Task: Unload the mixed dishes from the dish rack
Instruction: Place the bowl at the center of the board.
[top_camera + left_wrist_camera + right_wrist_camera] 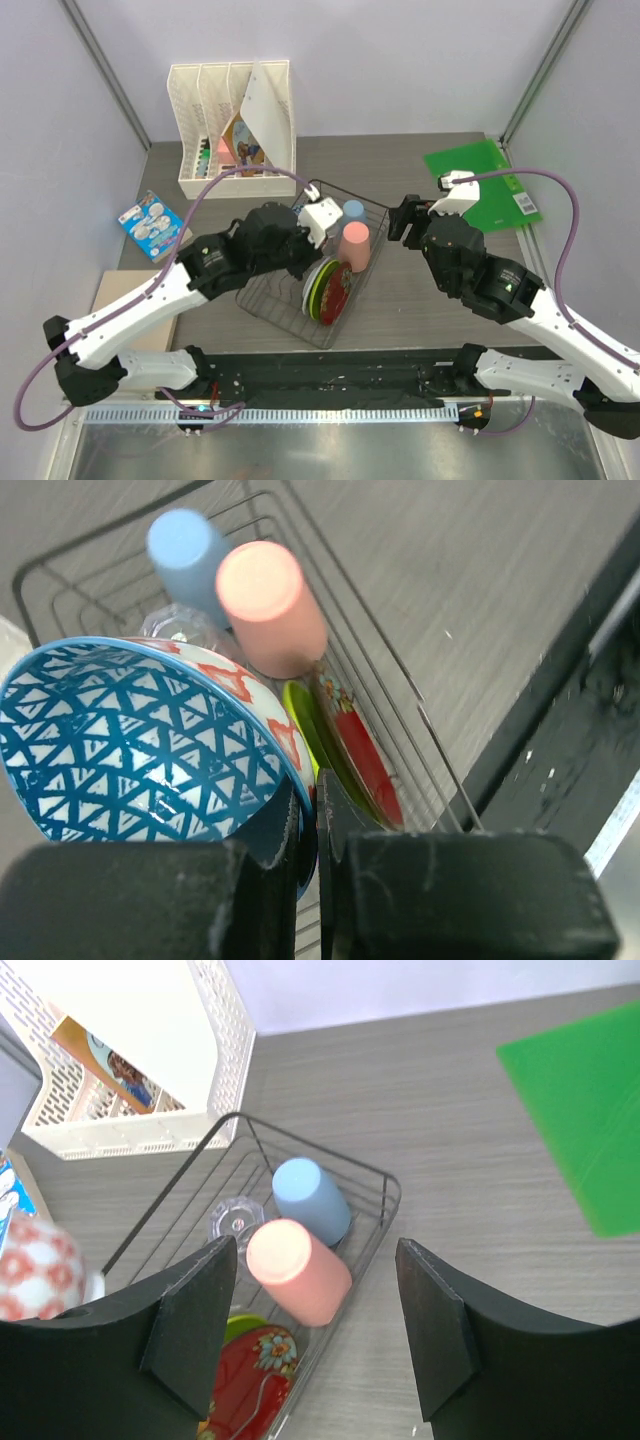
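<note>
The black wire dish rack (270, 292) stands mid-table. My left gripper (312, 815) is above it, shut on the rim of the small blue patterned bowl (130, 742), which is tilted on its side. In the top view this gripper (312, 248) is over the rack's middle. The pink cup (355, 243) and a blue cup (353, 210) lie at the rack's right end, with the clear tumbler (237, 1222) beside them. The green-rimmed plate (308, 728) and red plate (365, 765) stand on edge. My right gripper (400, 222) is open and empty, above the rack's right end, framing the pink cup (300, 1272).
A white slotted file organizer (235, 125) with papers stands at the back left. A green folder (482, 185) lies at the back right. A blue packet (150, 222) and a wooden board (120, 300) lie at the left. The black table edge (560, 680) is close to the rack.
</note>
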